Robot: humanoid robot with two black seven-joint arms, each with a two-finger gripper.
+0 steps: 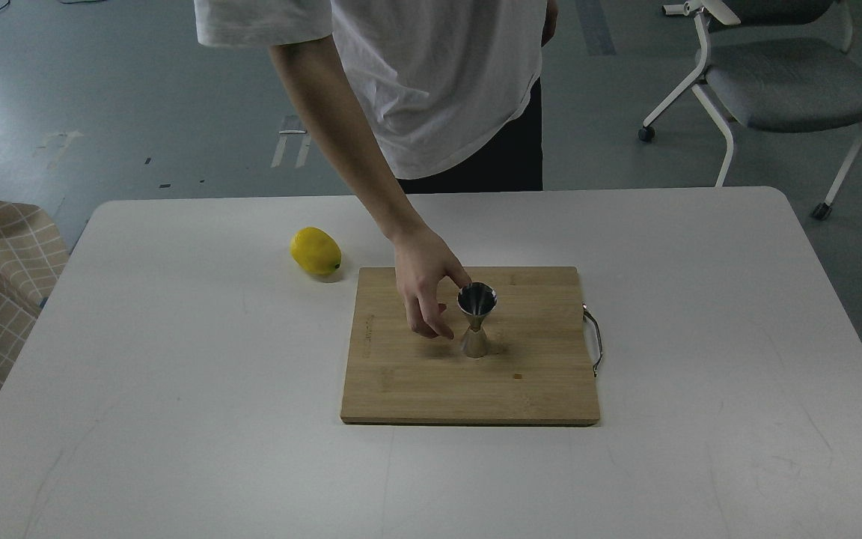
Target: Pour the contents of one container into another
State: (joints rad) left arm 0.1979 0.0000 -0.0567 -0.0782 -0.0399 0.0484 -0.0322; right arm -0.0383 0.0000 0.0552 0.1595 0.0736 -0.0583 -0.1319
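A steel jigger (pixel 477 319) stands upright near the middle of a wooden board (pixel 470 382), its wide open mouth facing up and its lower cone resting on the wood. The board lies flat on the white bench (pixel 176 389), with a metal handle (pixel 593 338) at its right edge. Along the board's left side runs a faint line of burnt-in lettering (pixel 370 335), too small and pale to read.

A person in a white shirt (pixel 438 82) leans over the far edge of the bench and reaches down with one hand (pixel 425 281). The fingers (pixel 438 326) curl just left of the jigger, and the thumb seems to touch its upper rim, though contact is hard to confirm from this angle.

A lemon (pixel 316 251) lies on the bench, just beyond the board's far left corner and apart from it.

A grey chair (pixel 790 82) stands on the floor behind the bench, at right. Neither robot gripper appears in view, so whether their fingers are apart or together does not show.
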